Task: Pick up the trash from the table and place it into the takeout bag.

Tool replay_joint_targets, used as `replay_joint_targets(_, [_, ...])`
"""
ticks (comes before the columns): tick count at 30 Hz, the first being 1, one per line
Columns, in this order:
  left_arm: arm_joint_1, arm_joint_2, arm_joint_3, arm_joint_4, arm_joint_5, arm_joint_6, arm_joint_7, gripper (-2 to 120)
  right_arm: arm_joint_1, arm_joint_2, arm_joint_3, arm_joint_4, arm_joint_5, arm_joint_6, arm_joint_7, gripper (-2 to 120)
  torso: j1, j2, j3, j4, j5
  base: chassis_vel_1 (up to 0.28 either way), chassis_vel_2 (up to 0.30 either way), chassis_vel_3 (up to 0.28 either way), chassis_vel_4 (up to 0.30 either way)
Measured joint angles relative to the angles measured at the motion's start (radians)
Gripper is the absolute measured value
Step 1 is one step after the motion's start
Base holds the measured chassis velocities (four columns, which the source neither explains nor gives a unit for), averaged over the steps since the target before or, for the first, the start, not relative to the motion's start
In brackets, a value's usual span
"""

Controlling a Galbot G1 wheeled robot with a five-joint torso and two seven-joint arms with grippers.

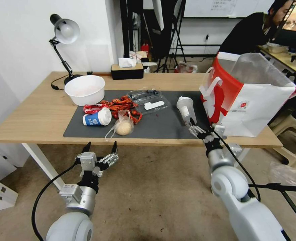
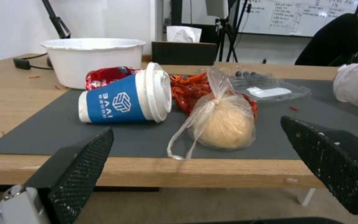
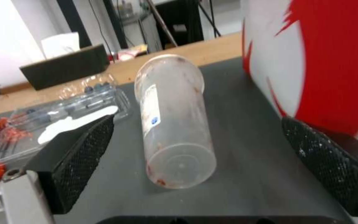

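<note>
On the table (image 1: 37, 113) lies a grey mat (image 1: 168, 124) strewn with trash. A white bowl (image 1: 84, 89) stands at its far left corner. Near it lie a red wrapper (image 1: 93, 107), a tipped blue-white paper cup (image 1: 97, 117) and a clear bag with a bun (image 1: 122, 126). A translucent cup (image 1: 186, 109) lies on its side beside the takeout bag (image 1: 245, 97), which stands upright and open-topped on the right. My right gripper (image 1: 204, 128) is open at the cup's (image 3: 175, 124) base. Lower, off the table's front edge, my left gripper (image 1: 100, 147) is open facing the bun bag (image 2: 222, 119).
Red crayfish shells (image 1: 122, 105) and a clear plastic clamshell (image 1: 149, 100) lie mid-mat. A desk lamp (image 1: 65, 33) and a black tissue box (image 1: 127, 71) stand along the table's far edge. Tripods and another desk fill the room behind.
</note>
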Motion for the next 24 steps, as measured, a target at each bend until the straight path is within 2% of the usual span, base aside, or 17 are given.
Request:
replay_joint_targets(9, [-0.001, -0.002, -0.003, 0.010, 0.003, -0.007, -0.001, 100, 0.100, 0.003, -0.042, -0.064, 0.104, -0.118, 0.067, 100, 0.000, 0.000, 0.000, 0.0000, -0.0001, 0.000, 0.000, 0.000, 0.000])
replay_joint_targets(14, [-0.003, -0.002, -0.004, 0.013, 0.004, -0.008, -0.002, 100, 0.123, 0.012, -0.057, -0.095, 0.125, -0.128, 0.076, 96, 0.000, 0.000, 0.000, 0.0000, 0.0000, 0.000, 0.000, 0.000, 0.000])
replay_joint_targets(21, [-0.003, 0.000, -0.006, 0.019, 0.004, -0.015, -0.003, 100, 0.133, 0.036, -0.066, -0.117, 0.128, -0.125, 0.077, 69, 0.000, 0.000, 0.000, 0.0000, -0.0001, 0.000, 0.000, 0.000, 0.000])
replay_joint_targets(22, [-0.003, 0.000, -0.006, 0.019, 0.004, -0.015, -0.003, 100, 0.133, 0.036, -0.066, -0.117, 0.128, -0.125, 0.077, 69, 0.000, 0.000, 0.000, 0.0000, -0.0001, 0.000, 0.000, 0.000, 0.000])
replay_joint_targets(24, [-0.002, 0.000, -0.007, 0.021, 0.004, -0.017, -0.004, 100, 0.129, 0.040, -0.065, -0.117, 0.125, -0.123, 0.076, 58, 0.000, 0.000, 0.000, 0.0000, -0.0001, 0.000, 0.000, 0.000, 0.000])
